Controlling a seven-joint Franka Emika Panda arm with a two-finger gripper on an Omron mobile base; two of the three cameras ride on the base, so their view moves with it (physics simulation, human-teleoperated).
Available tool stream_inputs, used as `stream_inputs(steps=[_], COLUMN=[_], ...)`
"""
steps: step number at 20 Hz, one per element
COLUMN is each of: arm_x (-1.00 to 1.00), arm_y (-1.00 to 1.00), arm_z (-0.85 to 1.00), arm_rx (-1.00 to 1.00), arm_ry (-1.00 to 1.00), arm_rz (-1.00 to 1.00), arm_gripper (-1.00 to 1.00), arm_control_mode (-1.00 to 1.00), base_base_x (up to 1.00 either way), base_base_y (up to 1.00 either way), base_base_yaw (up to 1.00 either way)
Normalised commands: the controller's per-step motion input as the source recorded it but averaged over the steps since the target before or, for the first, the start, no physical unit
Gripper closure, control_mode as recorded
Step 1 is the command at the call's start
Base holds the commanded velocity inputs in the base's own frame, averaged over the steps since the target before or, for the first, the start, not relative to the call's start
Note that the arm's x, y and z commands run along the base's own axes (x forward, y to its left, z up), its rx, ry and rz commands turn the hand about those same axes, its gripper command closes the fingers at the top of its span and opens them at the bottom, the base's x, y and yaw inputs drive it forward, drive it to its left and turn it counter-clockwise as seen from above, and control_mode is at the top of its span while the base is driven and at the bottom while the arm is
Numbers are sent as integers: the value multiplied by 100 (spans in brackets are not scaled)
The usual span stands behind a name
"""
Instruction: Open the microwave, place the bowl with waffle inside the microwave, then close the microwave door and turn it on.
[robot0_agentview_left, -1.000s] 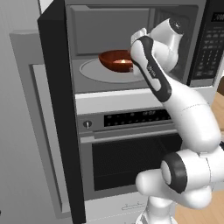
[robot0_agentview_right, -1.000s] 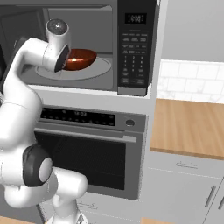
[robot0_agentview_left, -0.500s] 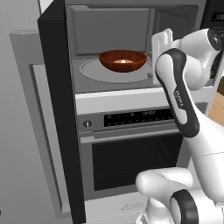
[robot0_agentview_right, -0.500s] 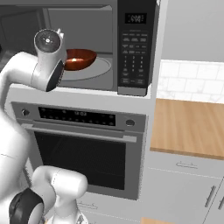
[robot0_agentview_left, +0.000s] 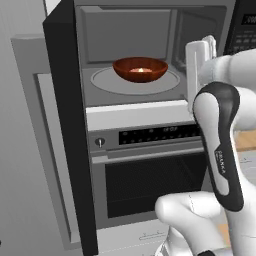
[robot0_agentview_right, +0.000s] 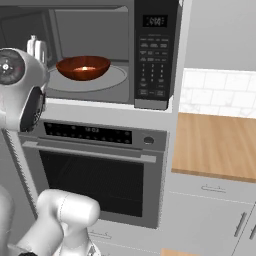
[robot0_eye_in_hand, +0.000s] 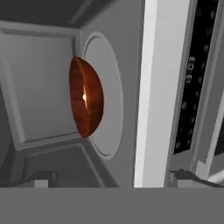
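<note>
Reddish-brown bowl (robot0_agentview_left: 140, 69), grey turntable (robot0_agentview_left: 102, 81)

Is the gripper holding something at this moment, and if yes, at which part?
Nothing is held. The gripper is open and empty, outside the microwave. The bowl sits free on the turntable.

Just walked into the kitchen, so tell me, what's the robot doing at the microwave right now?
The bowl with the waffle sits on the turntable inside the open microwave. The end effector is open, holds nothing, and hangs at the right side of the opening, clear of the bowl. The microwave door stands wide open to the left, not yet shut.
</note>
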Motion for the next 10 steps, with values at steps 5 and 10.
stream_inputs(steps=[5, 10], arm_x=[-67, -81], arm_y=[18, -6], arm_z=[-40, -43], arm_rx=[-17, -1], arm_ry=[-22, -22], arm_rz=[0, 0], arm_gripper=[-100, -100], arm_control_mode=[-100, -100], base_base_x=[0, 0], base_base_y=[0, 0], base_base_yaw=[0, 0])
